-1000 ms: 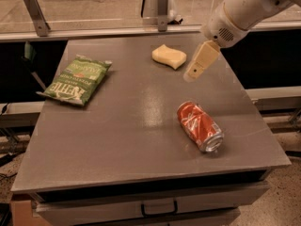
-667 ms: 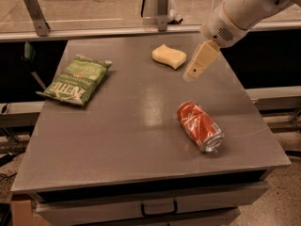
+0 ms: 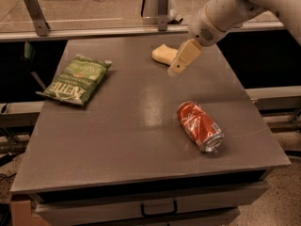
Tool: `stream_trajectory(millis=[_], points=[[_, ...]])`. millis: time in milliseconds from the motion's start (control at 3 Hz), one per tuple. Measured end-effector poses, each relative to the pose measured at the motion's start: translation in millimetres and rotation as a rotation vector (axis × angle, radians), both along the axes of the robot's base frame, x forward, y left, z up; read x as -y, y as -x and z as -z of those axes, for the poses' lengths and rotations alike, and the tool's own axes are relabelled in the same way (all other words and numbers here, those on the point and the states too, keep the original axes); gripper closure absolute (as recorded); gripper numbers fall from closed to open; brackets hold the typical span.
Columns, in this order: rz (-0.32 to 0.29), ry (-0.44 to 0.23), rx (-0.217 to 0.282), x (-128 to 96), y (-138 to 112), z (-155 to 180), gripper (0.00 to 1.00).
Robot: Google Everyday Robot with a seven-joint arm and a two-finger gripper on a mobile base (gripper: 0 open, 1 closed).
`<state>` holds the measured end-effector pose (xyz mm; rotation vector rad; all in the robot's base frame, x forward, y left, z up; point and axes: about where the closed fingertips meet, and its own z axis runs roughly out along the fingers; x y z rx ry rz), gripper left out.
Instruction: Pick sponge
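Grey and matte, the table [image 3: 117, 159] fills most of the camera view, with a drawer front and its dark handle [image 3: 158, 207] showing under the near edge.

At the far side of the top, a little right of centre, lies the sponge [image 3: 162, 54], a pale yellow foam block with curved sides, resting flat on the surface. The gripper [image 3: 176, 69] hangs at the sponge's right end, a cream blocky piece slanting down and to the left from the white arm [image 3: 221, 15] that reaches in from the upper right corner. In this view the gripper overlaps the sponge's right edge, and its tip sits just in front of the sponge. Whether it touches the sponge or the surface cannot be told, and neither can its height or whether the gripper stands wide or narrow; it appears as one solid cream shape. Nothing shows as lifted from the table.

On the left half lies a green chip bag [image 3: 75, 80], flat and angled, well apart from the sponge. Nearer the front right, a dented red soda can [image 3: 200, 126] lies on its side, its silver end turned toward the near right corner.

Behind the table runs a pale metal rail [image 3: 94, 32] with an angled bracket [image 3: 34, 13] at the left.
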<state>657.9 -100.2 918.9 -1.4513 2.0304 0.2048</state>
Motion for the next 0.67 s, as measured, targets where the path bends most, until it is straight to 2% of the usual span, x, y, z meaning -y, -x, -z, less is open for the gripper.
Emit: stream_trajectory(millis=[333,667], points=[[0.009,-0.058,-0.007,-22,-31,17,0.0],[0.024,-0.095,-0.026,-36,-51,34,0.0]])
